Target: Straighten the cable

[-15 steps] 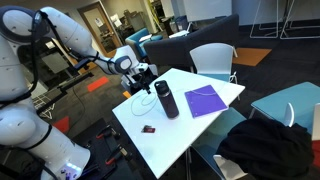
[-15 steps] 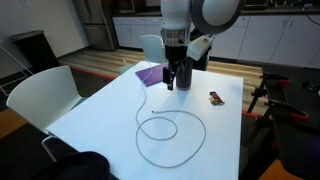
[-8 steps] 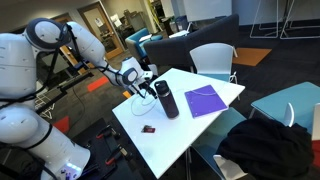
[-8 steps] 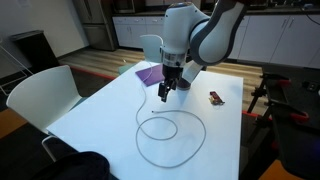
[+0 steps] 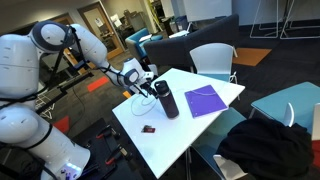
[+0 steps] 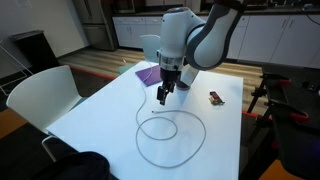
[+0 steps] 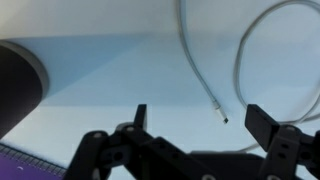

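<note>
The claw point(image 7: 200, 116) hangs spread and empty over the desk point(image 6: 90, 110), approaching the looped cable's point(image 7: 218, 108) free end, which it must next descend on and pinch.

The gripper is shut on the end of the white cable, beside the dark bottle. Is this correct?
Not quite. The gripper is open, not shut on the cable. In the wrist view its jaws stand apart over the cable's end, which lies free on the table. The dark bottle is beside it.
</note>
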{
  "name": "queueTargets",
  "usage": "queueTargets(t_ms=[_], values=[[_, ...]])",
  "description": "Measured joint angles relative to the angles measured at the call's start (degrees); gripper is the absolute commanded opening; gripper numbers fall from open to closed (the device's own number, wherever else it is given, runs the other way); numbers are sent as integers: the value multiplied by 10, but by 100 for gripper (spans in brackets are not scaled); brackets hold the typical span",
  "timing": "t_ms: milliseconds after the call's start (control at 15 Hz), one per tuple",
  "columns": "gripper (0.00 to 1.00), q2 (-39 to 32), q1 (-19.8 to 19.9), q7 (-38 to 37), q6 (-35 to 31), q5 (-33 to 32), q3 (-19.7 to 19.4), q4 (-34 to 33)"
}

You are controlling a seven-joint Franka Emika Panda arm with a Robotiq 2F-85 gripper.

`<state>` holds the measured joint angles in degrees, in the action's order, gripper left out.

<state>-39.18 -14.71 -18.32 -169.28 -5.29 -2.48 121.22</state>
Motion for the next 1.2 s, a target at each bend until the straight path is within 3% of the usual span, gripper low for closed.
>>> queueTargets(t_ms=[467,1133,1200], values=[[100,-67,0,47,0,0,8,-64],[100,-127,-6,54,0,0,1,-133],[95,-131,-8,54,0,0,-1,-138]])
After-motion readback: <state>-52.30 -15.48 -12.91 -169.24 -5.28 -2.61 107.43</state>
